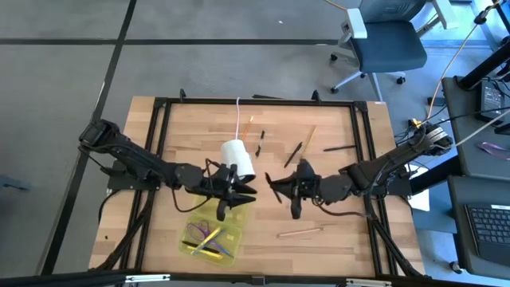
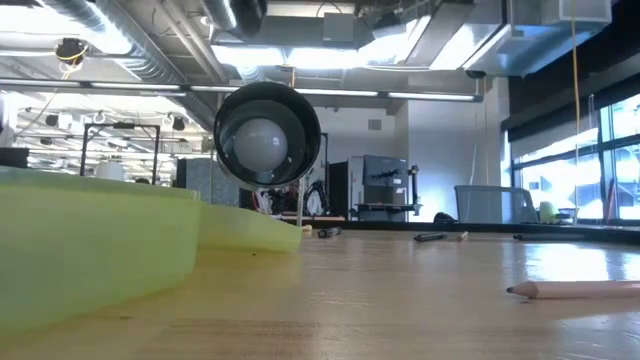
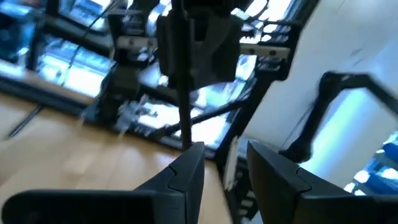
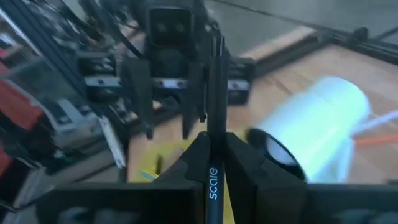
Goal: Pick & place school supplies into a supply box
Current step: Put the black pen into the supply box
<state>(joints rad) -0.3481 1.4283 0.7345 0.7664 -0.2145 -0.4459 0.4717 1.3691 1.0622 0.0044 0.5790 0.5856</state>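
Observation:
My right gripper (image 4: 213, 152) is shut on a black pen (image 4: 215, 87) above the middle of the table, and shows in the high view too (image 1: 276, 190). Facing it from the left, my left gripper (image 3: 225, 163) (image 1: 244, 194) stands open with nothing between its fingers. The yellow-green supply box (image 1: 210, 239) lies open near the front edge, below my left gripper, with pens and purple scissors inside. Loose supplies lie flat on the table: a pencil (image 1: 300, 233), black pens (image 1: 296, 153) (image 1: 339, 147) and an orange one (image 1: 249, 126). My right gripper pinches the black pen's shaft (image 4: 216, 127) between its two fingers, with part of the pen on either side of them. The fingers come roughly level from the table's right and lie across the pen. The pen is lifted clear of the table.
A white cylinder (image 1: 237, 157) on a cord lies just beyond my left gripper; its open end (image 2: 268, 135) faces the low camera. A black frame (image 1: 362, 127) borders the tabletop. Bare wood shows at the front right around the pencil (image 2: 580, 290).

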